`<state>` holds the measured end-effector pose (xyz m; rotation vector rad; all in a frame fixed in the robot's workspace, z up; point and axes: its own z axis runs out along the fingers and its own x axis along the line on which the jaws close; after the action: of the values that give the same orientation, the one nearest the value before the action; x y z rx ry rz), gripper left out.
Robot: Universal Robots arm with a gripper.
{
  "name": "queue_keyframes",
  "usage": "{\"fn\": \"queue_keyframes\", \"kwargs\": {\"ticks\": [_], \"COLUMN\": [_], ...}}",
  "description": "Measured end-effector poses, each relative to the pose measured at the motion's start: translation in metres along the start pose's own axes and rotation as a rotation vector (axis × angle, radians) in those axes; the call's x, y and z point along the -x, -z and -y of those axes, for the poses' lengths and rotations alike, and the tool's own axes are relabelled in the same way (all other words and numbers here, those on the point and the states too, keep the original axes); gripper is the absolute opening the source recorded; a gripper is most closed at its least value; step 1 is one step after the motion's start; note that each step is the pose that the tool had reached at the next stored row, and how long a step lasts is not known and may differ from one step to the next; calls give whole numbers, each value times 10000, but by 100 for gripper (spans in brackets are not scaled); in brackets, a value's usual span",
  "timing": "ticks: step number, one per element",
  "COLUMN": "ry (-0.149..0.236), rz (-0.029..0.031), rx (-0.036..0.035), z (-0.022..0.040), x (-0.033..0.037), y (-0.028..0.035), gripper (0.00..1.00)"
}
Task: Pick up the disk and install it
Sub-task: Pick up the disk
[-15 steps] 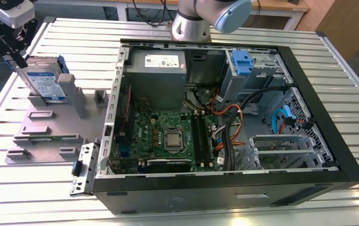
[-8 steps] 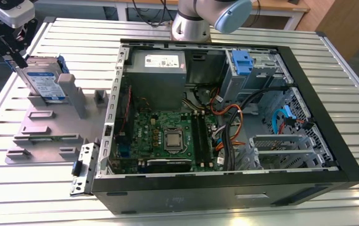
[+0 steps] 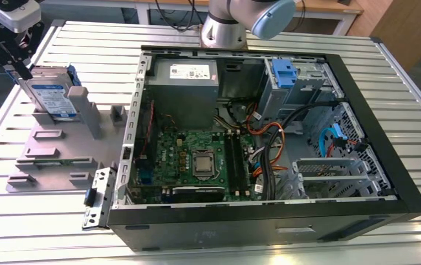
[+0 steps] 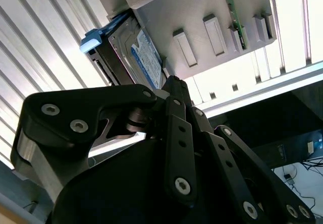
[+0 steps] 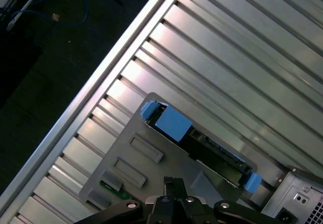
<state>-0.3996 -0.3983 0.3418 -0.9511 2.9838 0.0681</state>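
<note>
A ribbed aluminium desk (image 3: 387,72) carries an open black computer tower case (image 3: 269,234) lying on its side. A flat grey plastic fixture plate (image 3: 56,160) sits just beside the case, on the exterior view's left. The silver and pale-blue robot arm (image 3: 225,27) rises at the desk's far edge, its wrist above the case's far end. The silver rectangular disk with a white-and-blue label (image 3: 52,94) stands on edge in that plate. The black end effector (image 3: 20,69) points down at the disk's upper edge; I cannot tell whether it is apart or clamped.
</note>
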Motion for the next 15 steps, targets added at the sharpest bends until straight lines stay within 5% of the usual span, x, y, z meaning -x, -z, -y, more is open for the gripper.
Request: {"fn": "queue_keyframes", "kwargs": {"ticks": [15], "ry": [74], "rz": [-3], "rx": [1], "z": [0], "x": [0], "y": [0], "gripper": [11]}}
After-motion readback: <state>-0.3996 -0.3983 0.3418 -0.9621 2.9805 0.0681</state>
